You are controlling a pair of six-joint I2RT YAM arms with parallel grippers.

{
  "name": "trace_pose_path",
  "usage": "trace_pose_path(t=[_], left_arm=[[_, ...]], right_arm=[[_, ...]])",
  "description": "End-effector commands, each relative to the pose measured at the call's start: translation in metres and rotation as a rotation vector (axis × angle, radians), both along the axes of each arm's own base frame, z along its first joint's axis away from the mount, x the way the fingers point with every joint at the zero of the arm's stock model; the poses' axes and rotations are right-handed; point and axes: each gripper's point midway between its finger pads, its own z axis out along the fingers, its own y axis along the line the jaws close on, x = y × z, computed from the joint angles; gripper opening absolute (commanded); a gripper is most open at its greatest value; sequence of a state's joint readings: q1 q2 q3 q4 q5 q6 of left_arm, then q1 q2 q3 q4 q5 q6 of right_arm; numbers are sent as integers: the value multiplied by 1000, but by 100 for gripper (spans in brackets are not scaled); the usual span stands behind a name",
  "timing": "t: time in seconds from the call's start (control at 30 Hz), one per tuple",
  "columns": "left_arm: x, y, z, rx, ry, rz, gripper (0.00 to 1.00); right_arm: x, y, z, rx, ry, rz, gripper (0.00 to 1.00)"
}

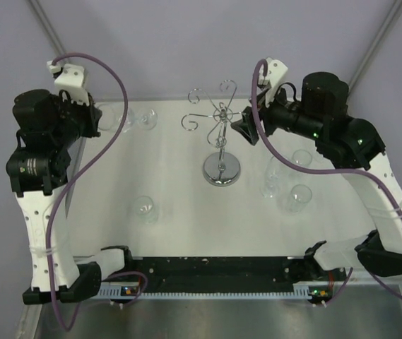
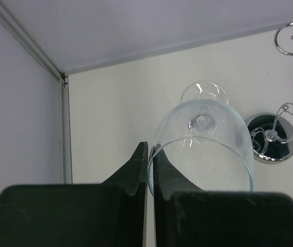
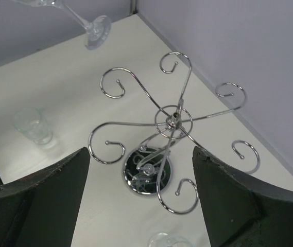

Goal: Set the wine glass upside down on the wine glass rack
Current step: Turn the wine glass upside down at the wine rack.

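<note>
table [image 1: 179, 233]: white | lone glass [image 1: 144, 208]: upright, near-left | glass cluster [image 1: 301, 198]: right side

Top view overhead, far; wrist views close, oblique; all share rack [image 1: 222, 116].

The left arm [image 1: 42, 219] rises from its base at the near left corner, bends at the elbow and carries its wrist over the far left of the table. The left gripper [image 2: 147, 152] has its fingers pressed almost together, pinching the rim of a wine glass [image 2: 208, 149] that it holds on its side. The right arm [image 1: 391, 205] climbs from the near right corner and reaches inward. The right gripper [image 3: 141, 150] tilts downward with its fingers spread wide apart.
</note>
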State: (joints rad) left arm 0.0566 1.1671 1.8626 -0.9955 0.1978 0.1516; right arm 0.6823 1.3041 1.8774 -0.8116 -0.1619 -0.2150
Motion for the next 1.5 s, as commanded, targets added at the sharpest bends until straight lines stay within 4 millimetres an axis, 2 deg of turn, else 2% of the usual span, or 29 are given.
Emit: trace_pose_path(t=[0.0,0.07,0.23,0.43,0.53,0.7,1.03,1.47], left_arm=[[-8,-21,77,-81,-283,-85,0],[-13,-28,92,-112,-333,-117,0],[-28,-48,129,-192,-460,-216,0],[-41,-67,155,-261,-552,-333,0],[-44,-74,160,-273,-571,-379,0],[-38,-83,160,-312,-556,-433,0],[-42,-88,155,-315,-546,-466,0],[-46,-94,148,-330,-531,-495,0]], right_arm=[[-17,25,30,110,19,145,79],[-19,35,37,127,22,188,78],[-9,62,46,153,19,226,77],[3,85,59,226,63,235,75],[9,93,62,247,68,238,73],[11,104,71,313,104,243,67],[15,107,85,360,78,209,64],[35,115,73,354,95,108,53]])
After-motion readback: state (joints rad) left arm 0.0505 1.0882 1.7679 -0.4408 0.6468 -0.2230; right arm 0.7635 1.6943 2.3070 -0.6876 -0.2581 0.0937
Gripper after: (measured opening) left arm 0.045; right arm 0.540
